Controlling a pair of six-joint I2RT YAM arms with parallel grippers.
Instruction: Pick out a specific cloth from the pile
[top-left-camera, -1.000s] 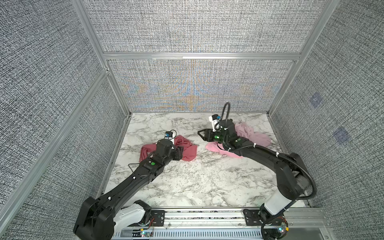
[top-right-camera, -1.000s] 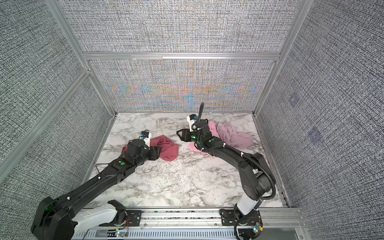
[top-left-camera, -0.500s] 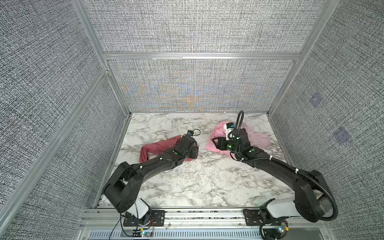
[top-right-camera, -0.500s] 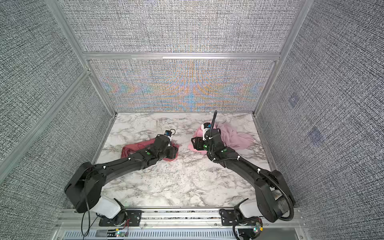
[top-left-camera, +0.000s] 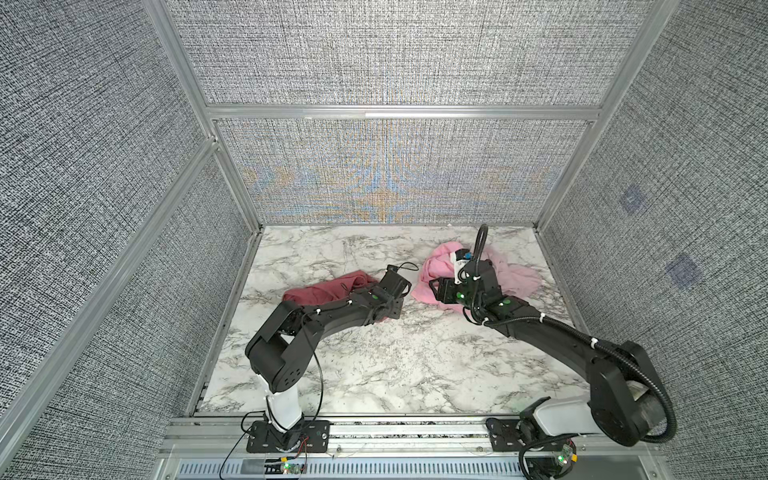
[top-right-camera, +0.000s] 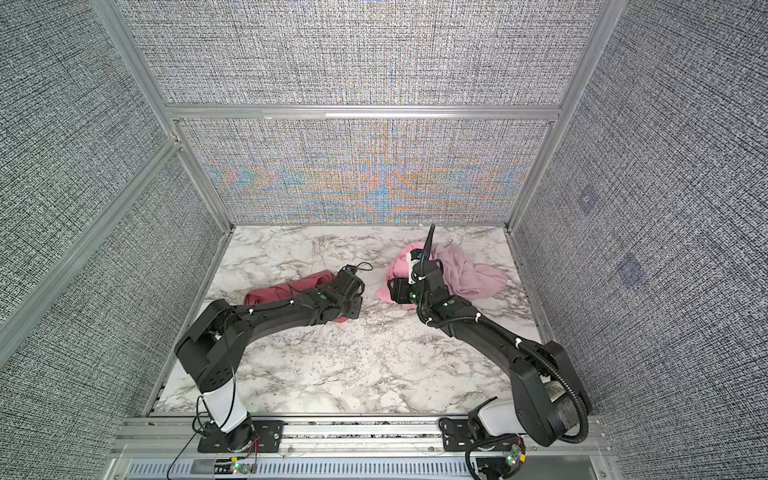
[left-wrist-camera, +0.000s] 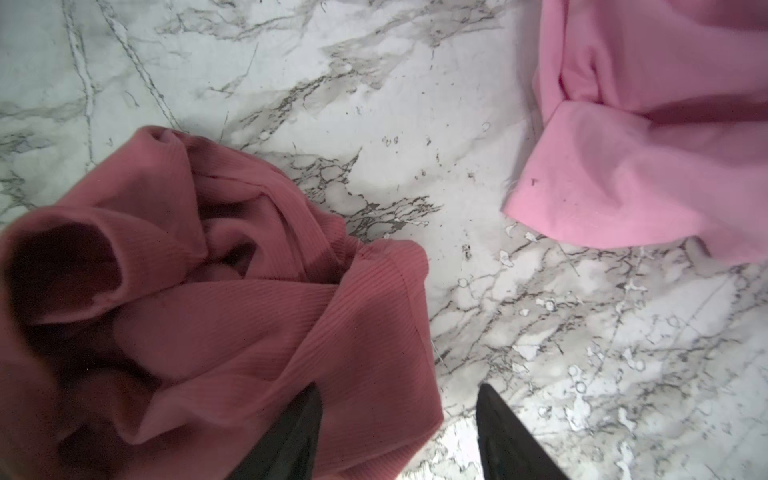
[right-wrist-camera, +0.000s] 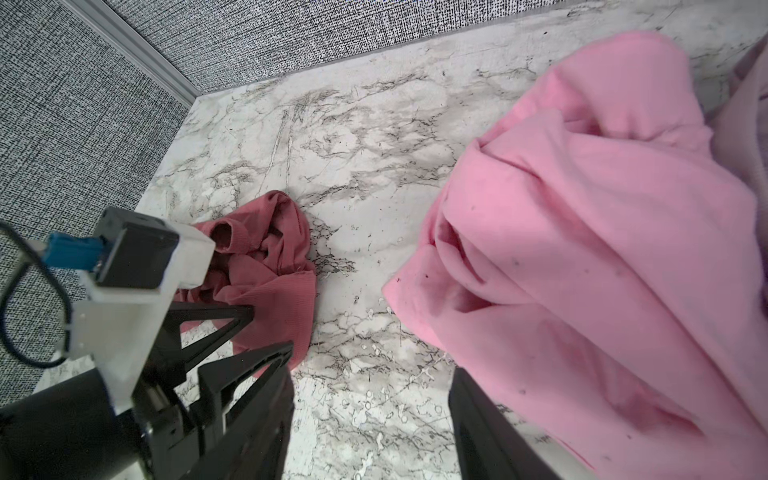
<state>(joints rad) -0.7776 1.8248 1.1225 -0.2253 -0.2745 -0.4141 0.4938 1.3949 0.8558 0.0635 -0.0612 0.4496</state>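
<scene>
**Separation stage, judged near its end.** The cloth (top-left-camera: 328, 291), dark rose-red and ribbed, lies crumpled in a long strip on the marble table (top-left-camera: 374, 365), left of centre. It is well apart from the pile (top-left-camera: 515, 278), and bare marble shows between the two in both top views. The pile (bright pink cloth (right-wrist-camera: 582, 249) in front, pale mauve-pink cloth (top-right-camera: 469, 274) behind) sits toward the far right of the table.

The left claw (left-wrist-camera: 399, 388) is low over one end of the cloth with its jaws apart. One finger is over the fabric and the other over bare table, with nothing clamped. The right claw (right-wrist-camera: 370, 374) also has its jaws apart, with bare marble between them and the bright pink cloth's edge just beside one finger; it holds nothing.

From this layout the picking-out itself looks done, since the cloth touches no other fabric. What is left seems slight: drawing both arms clear (whether a particular set-down spot is required cannot be told).
</scene>
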